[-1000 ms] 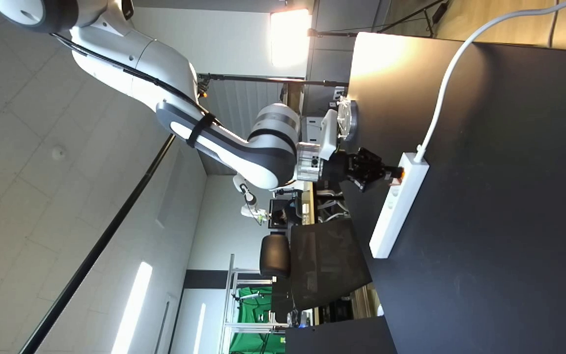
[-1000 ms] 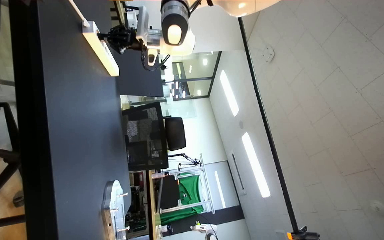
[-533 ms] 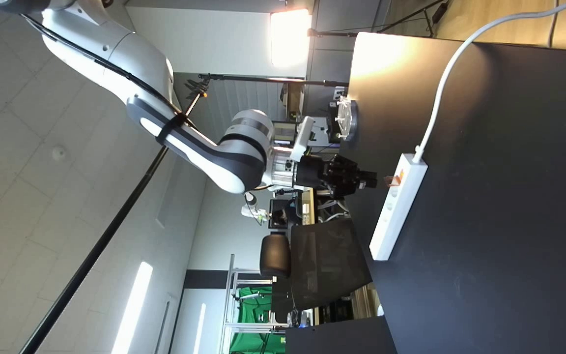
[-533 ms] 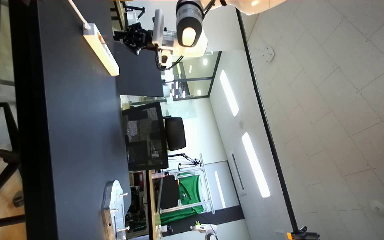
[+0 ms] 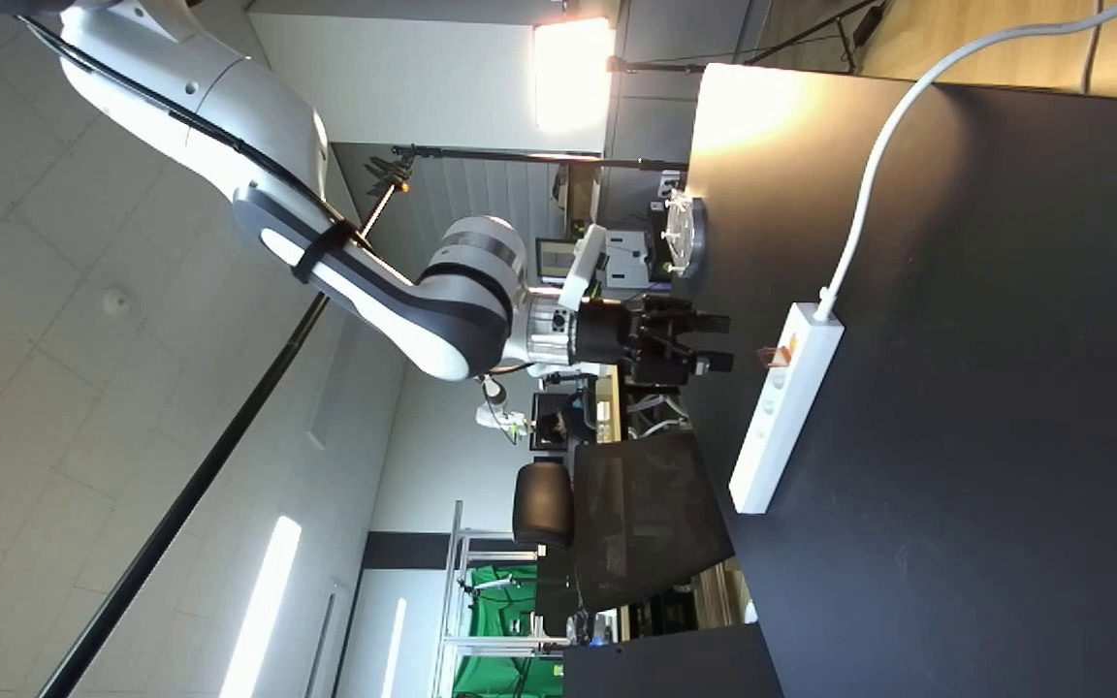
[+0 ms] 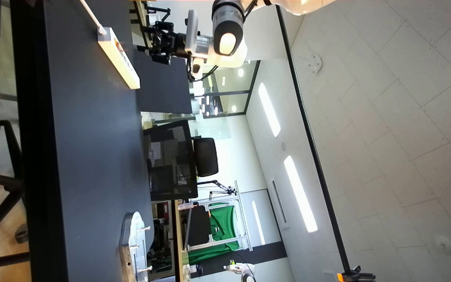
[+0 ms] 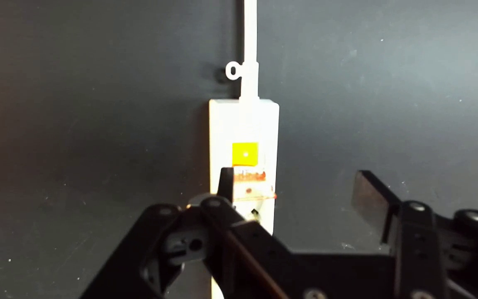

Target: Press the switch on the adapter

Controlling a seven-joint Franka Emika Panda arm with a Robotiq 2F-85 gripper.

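Note:
The adapter (image 5: 780, 417), a long white bar, lies on the dark table in both exterior views and runs down the wrist view. Near its cable end sits the switch (image 7: 245, 154), bright yellow in the wrist view and orange in an exterior view (image 5: 792, 343). Beside the switch a clear reddish flap (image 5: 774, 358) sticks up from the bar. My gripper (image 7: 294, 172) hangs above the adapter, apart from it, its fingers spread with nothing between them. In the wrist view the left finger covers part of the bar below the switch; the right finger is over bare table.
A white cable (image 5: 874, 165) leaves the adapter's end and runs off past the table edge. A clear tray-like piece with small pegs (image 6: 137, 246) stands on the table (image 6: 100, 156), well away from the adapter. An office chair (image 6: 170, 160) stands behind the table.
My gripper was shut with its tip down at the switch; it has risen off the adapter and drawn back. Its fingers have since spread apart. The adapter has barely shifted.

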